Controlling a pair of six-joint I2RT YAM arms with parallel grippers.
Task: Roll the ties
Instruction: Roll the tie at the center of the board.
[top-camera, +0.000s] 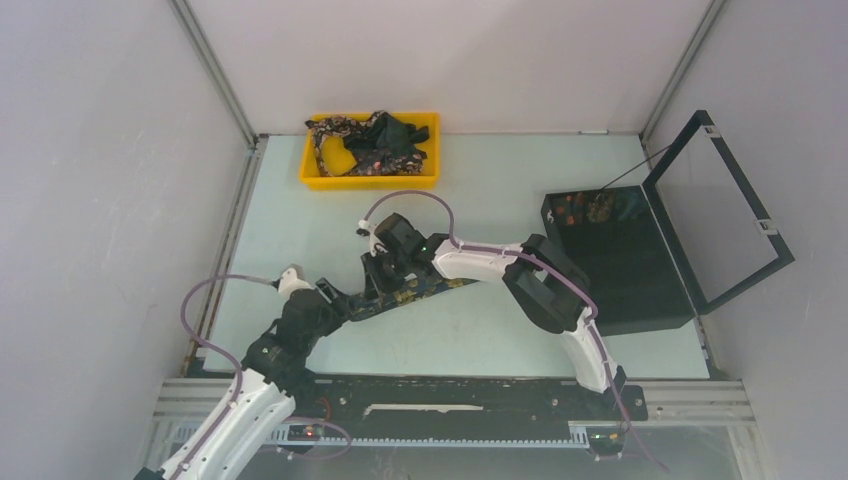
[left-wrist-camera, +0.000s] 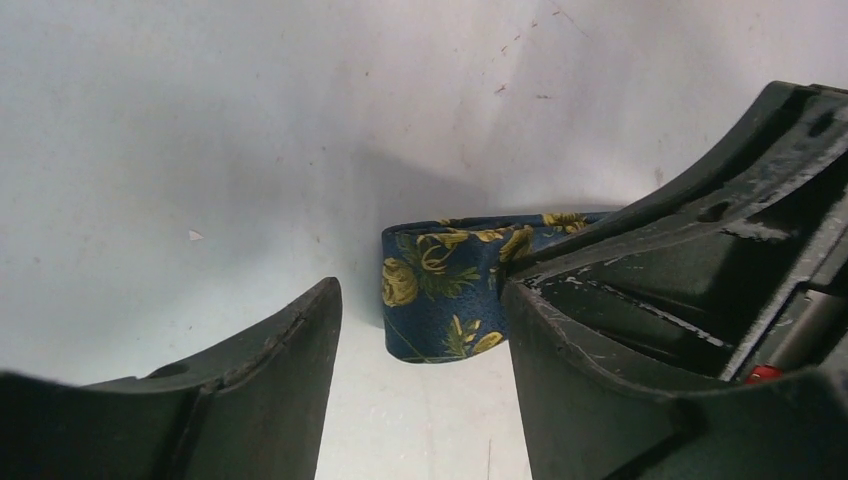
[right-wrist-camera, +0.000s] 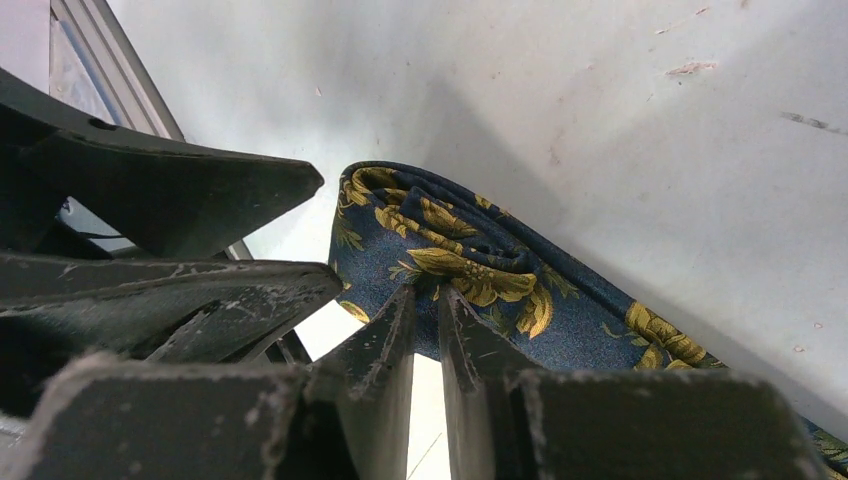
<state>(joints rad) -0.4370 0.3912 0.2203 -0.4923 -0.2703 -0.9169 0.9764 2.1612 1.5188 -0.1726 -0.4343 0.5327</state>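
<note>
Near the lower centre of the overhead view, one tie (top-camera: 440, 287) lies on the table (top-camera: 500, 180), its end folded over. The right gripper (right-wrist-camera: 427, 300) pinches that fold, almost closed. The left gripper (left-wrist-camera: 420, 300) gapes around it. Rolling looks barely begun, so the next move likely calls for turning the fold onward.

The left claw (left-wrist-camera: 420, 300) is gaping wide above the pale bench (left-wrist-camera: 250, 130), and a folded tie (left-wrist-camera: 445, 285) is sitting between its jaws, tucking behind the right-hand one.
</note>
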